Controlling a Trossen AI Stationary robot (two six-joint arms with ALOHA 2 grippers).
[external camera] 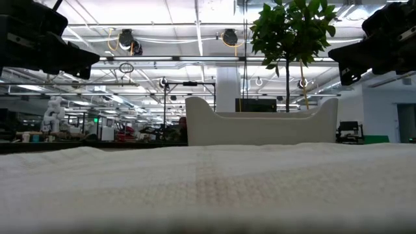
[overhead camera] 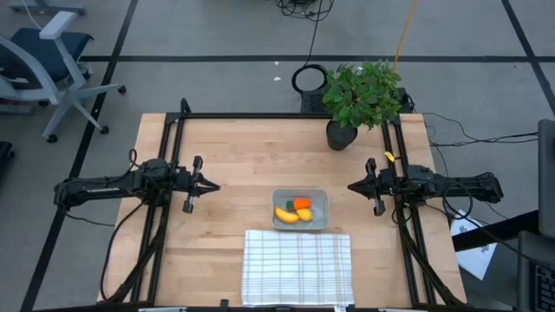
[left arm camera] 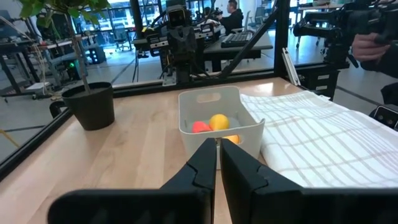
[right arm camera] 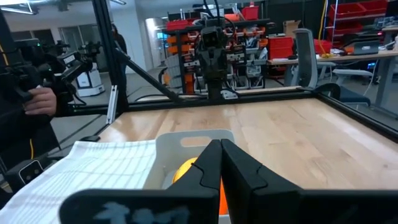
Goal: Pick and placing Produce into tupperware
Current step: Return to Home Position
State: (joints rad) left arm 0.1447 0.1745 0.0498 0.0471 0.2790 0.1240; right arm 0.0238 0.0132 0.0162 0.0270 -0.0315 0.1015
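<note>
The translucent grey tupperware [overhead camera: 301, 209] sits mid-table, at the far edge of a white grid cloth. Inside it lie the curved yellow banana [overhead camera: 286, 215], the orange carrot with green top [overhead camera: 303, 204] and, seen in the left wrist view, the round lemon [left arm camera: 218, 121]. My left gripper [overhead camera: 213, 185] hovers shut left of the tub, pointing at it; its shut fingers show in its wrist view [left arm camera: 219, 144]. My right gripper [overhead camera: 351, 186] hovers shut right of the tub, fingers together [right arm camera: 220, 144]. Neither touches anything.
A potted leafy plant [overhead camera: 360, 100] in a black pot stands at the far right of the table. The white grid-lined cloth [overhead camera: 297, 267] covers the near middle. Black frame rails [overhead camera: 170, 165] run along both sides. A person's hand [right arm camera: 38, 99] shows beyond the table's near side.
</note>
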